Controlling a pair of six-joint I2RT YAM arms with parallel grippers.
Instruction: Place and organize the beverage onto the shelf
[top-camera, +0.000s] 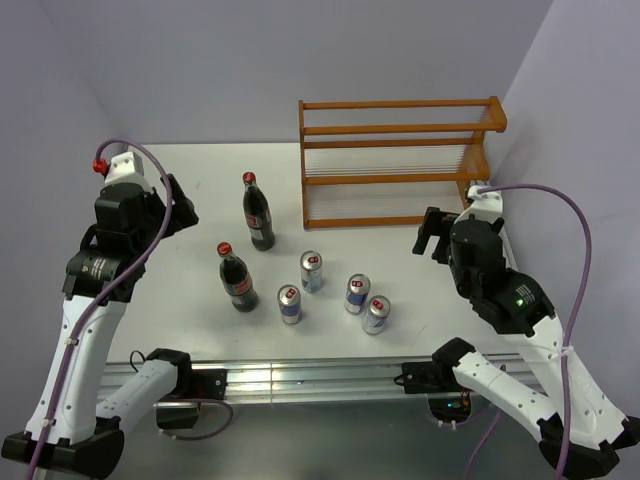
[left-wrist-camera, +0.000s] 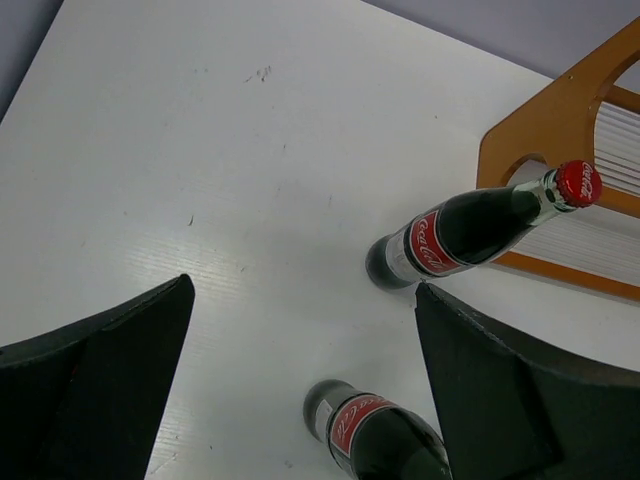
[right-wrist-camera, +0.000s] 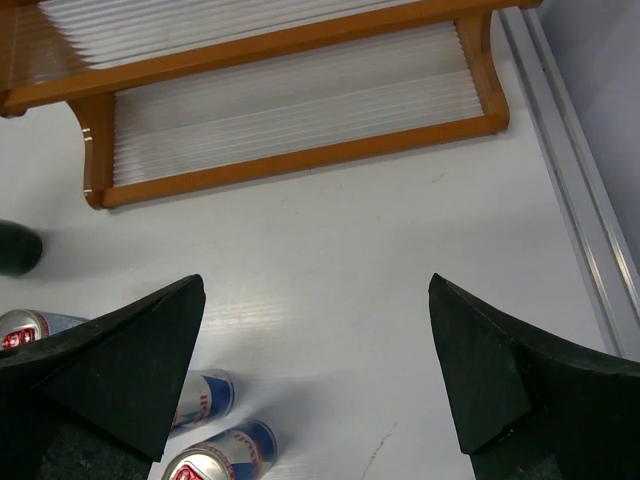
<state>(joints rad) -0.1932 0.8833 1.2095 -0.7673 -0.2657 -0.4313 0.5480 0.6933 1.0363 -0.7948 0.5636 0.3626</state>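
Two dark cola bottles with red caps stand on the white table, one further back (top-camera: 258, 212) and one nearer (top-camera: 237, 280). Several blue-and-silver cans stand right of them: (top-camera: 311, 272), (top-camera: 289, 305), (top-camera: 357, 294), (top-camera: 376, 314). The orange-brown shelf (top-camera: 400, 160) stands empty at the back right. My left gripper (top-camera: 183, 207) is open and empty, raised left of the bottles; its wrist view shows both bottles (left-wrist-camera: 460, 228) (left-wrist-camera: 385, 440) ahead of the open gripper (left-wrist-camera: 302, 290). My right gripper (top-camera: 433, 232) is open and empty in front of the shelf (right-wrist-camera: 300, 160), with cans (right-wrist-camera: 215, 395) at its lower left.
The table (top-camera: 200, 180) ends at a metal rail along the near edge (top-camera: 320, 375). Grey walls stand close behind and to the right of the shelf. A purple cable loops over each arm.
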